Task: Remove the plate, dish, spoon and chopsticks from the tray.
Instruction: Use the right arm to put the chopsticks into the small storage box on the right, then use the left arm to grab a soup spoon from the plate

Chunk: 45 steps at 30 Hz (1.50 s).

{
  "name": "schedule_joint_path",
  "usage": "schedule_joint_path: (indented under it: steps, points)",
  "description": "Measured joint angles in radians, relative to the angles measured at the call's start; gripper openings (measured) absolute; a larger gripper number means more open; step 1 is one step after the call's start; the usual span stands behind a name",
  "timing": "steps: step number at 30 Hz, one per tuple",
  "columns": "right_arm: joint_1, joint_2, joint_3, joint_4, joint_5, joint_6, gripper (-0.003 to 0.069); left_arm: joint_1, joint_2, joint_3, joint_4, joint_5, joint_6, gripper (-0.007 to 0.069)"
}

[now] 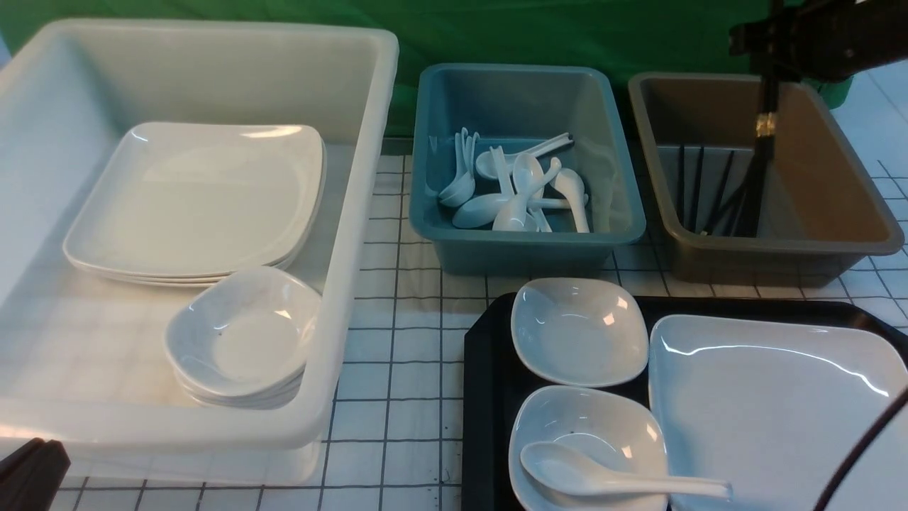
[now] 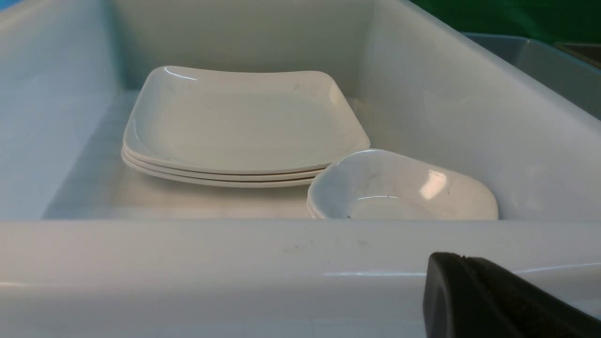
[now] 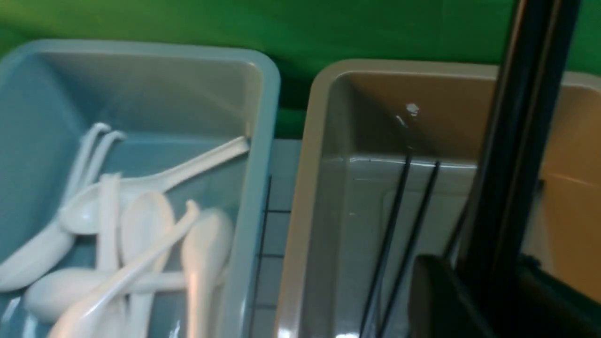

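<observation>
Black chopsticks (image 1: pixel 760 163) hang upright over the brown bin (image 1: pixel 844 184), pinched by the right gripper (image 1: pixel 772 67) (delivery nearly done). The plate (image 1: pixel 773 397), spoon (image 1: pixel 610 479) and two dishes (image 1: pixel 578 330) sit on the tray (image 1: pixel 486 369). The left gripper (image 2: pixel 488 300) is shut.

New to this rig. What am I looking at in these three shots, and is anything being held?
Two-armed robot. The front view looks forward from the robot's own side; the other two are wrist cameras. On the table: white bin of stacked crockery, blue bin of spoons, brown bin with black sticks, and a tray with two dishes, spoon and plate. Right gripper holds chopsticks upright into the brown bin. Left gripper sits near the white bin; only its tip shows.
</observation>
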Motion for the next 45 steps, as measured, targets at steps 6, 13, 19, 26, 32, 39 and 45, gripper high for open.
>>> schedule_joint_path:
  steps: [6, 13, 19, 26, 32, 39, 45]
  points:
    - [0.0, 0.111, 0.0, -0.002, 0.04, 0.022, 0.0358, 0.0, 0.0, 0.0, 0.0, 0.0, 0.0, 0.0005]
    - [0.0, 0.038, -0.047, 0.003, 0.356, 0.0, 0.0055, 0.0, 0.0, 0.0, 0.0, 0.0, 0.0, 0.0005]
    - [0.006, -0.2, -0.066, 0.028, 0.732, -0.118, 0.003, 0.0, 0.0, 0.0, 0.0, 0.0, 0.002, 0.0005]
    - [0.008, -0.529, 0.097, 0.037, 0.782, -0.12, 0.003, 0.0, 0.0, 0.0, 0.012, 0.0, 0.007, 0.0005]
    - [0.008, -0.861, 0.36, 0.037, 0.783, -0.106, 0.003, 0.0, 0.0, 0.0, 0.124, 0.003, 0.074, 0.0005]
    - [0.008, -1.173, 0.639, 0.037, 0.76, -0.082, 0.003, 0.0, 0.0, 0.0, 0.146, 0.008, 0.083, 0.0005]
    - [0.008, -1.424, 0.909, 0.037, 0.612, 0.0, 0.0033, 0.0, 0.0, 0.0, 0.149, 0.006, 0.085, 0.0005]
